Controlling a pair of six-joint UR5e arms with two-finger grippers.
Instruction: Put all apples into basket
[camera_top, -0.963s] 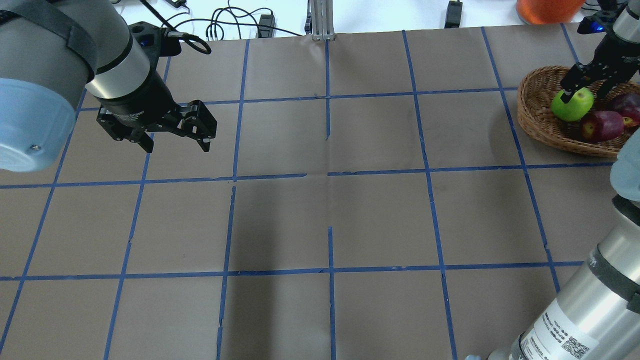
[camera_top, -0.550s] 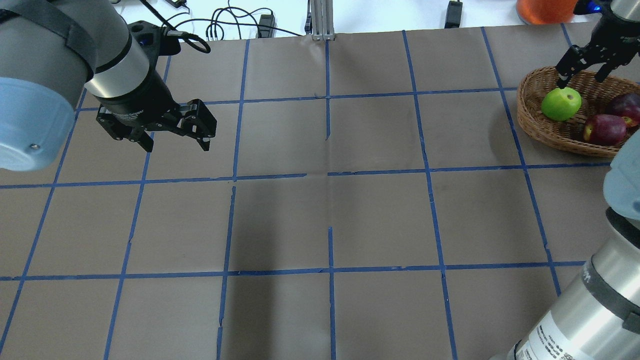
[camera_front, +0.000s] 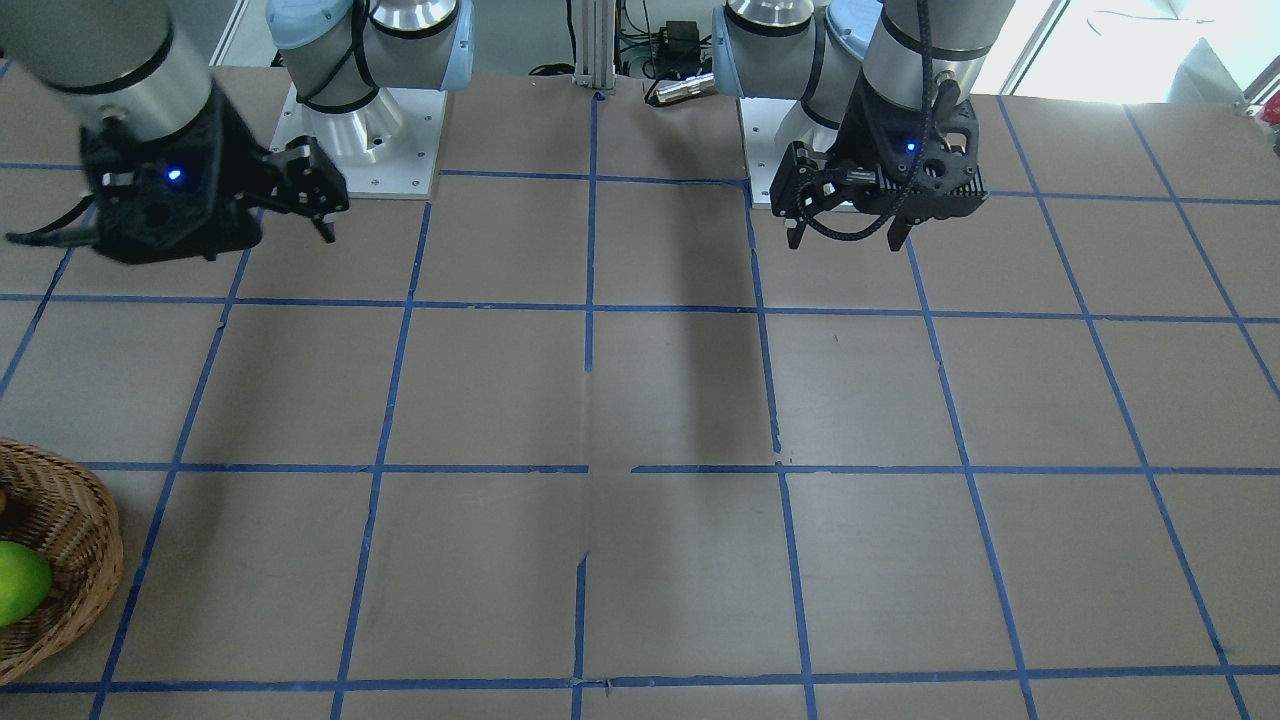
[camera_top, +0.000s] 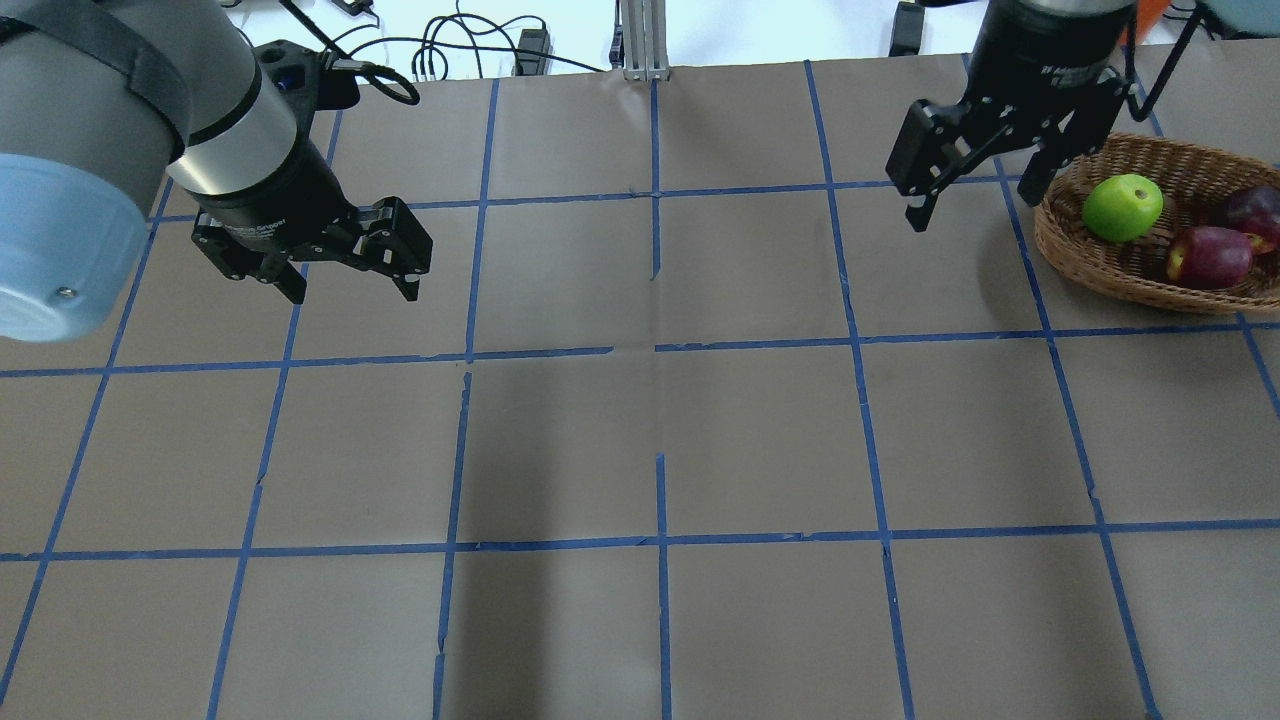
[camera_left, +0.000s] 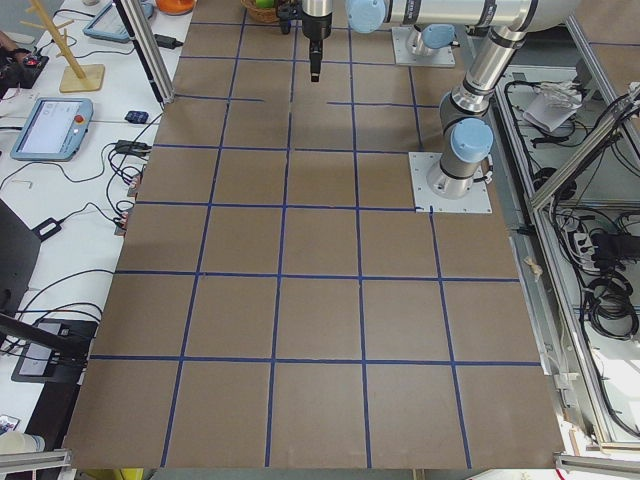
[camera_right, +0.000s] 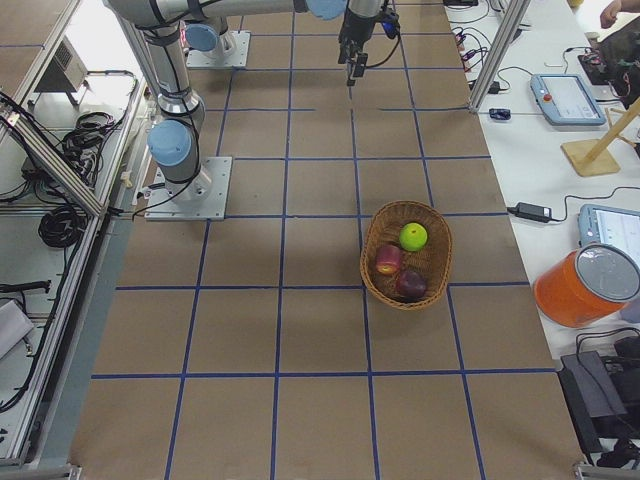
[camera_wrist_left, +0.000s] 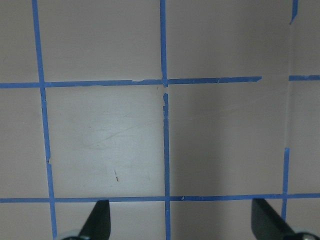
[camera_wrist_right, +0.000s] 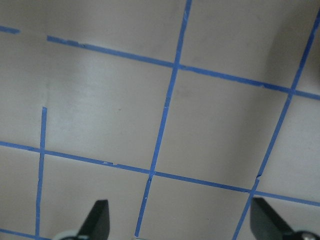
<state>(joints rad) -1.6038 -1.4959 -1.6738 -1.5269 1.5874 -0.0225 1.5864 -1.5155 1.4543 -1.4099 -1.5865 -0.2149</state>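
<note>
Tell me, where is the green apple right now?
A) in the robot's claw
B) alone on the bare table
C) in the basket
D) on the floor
C: the green apple lies inside the basket, next to the two red apples, with no claw touching it.

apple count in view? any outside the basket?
3, all in the round brown wicker basket; overhead view: lime green apple left, yellow-patched red apple lower middle, dark purple-red apple far right. None visible elsewhere.
</note>
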